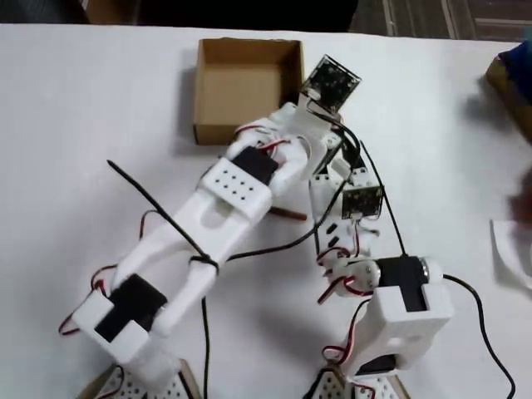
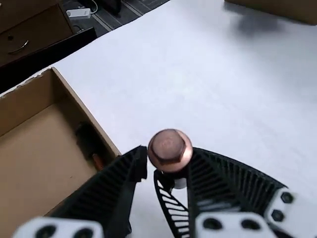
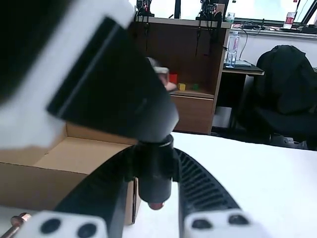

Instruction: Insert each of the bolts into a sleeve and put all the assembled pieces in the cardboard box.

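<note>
Plainly the mating step is in hand: the left gripper (image 2: 170, 166) is clamped on a copper-coloured hex-head bolt (image 2: 170, 148), head towards its own camera. The right gripper (image 3: 154, 171) is closed round a short black cylindrical sleeve (image 3: 154, 182). The 2 meet just beside the corner of the open brown cardboard box (image 1: 245, 87) nearest the arms. A reddish tip peeps from the sleeve's far end, so I'd judge the bolt is through, or nearly so. Next, 1 gripper must let go so the other can carry the joined piece over the box wall and release it; letting go carelessly could pull bolt and sleeve apart. A 2nd copper bolt (image 1: 291, 215) lies loose on the white table (image 1: 83, 125) just beside the left arm, not yet sleeved. A dark piece (image 2: 88, 141) with a coppery end sits inside the box against its wall, perhaps a finished one, though I cannot be sure. The arms crowd close together, and black cables (image 1: 274, 246) trail across the table between them.
</note>
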